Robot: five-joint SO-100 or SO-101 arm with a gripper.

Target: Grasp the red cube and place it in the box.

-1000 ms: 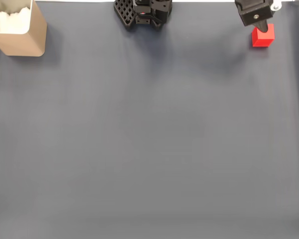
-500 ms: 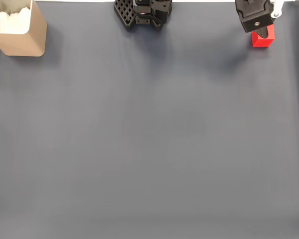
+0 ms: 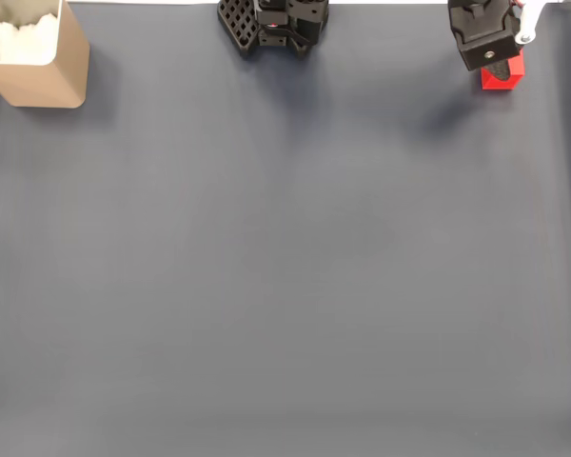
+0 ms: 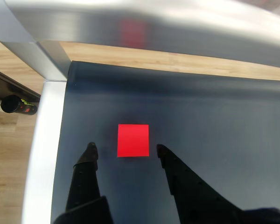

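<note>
**Cube framed, not yet gripped**

A dark grey mat point(image 3: 285, 267) covers the table, edged by a metal frame point(image 4: 42, 154) in the wrist view. The red cube point(image 4: 133, 140) is seen resting on the mat at the fixed view's upper right, well apart from the box point(image 3: 48, 71) at upper left. Nothing has been grasped; lifting, carrying and placing appear to remain. The gripper point(image 4: 125, 150) is held apart, its fingertips point(image 4: 90, 150) flanking the cube's near edge without touching.
</note>
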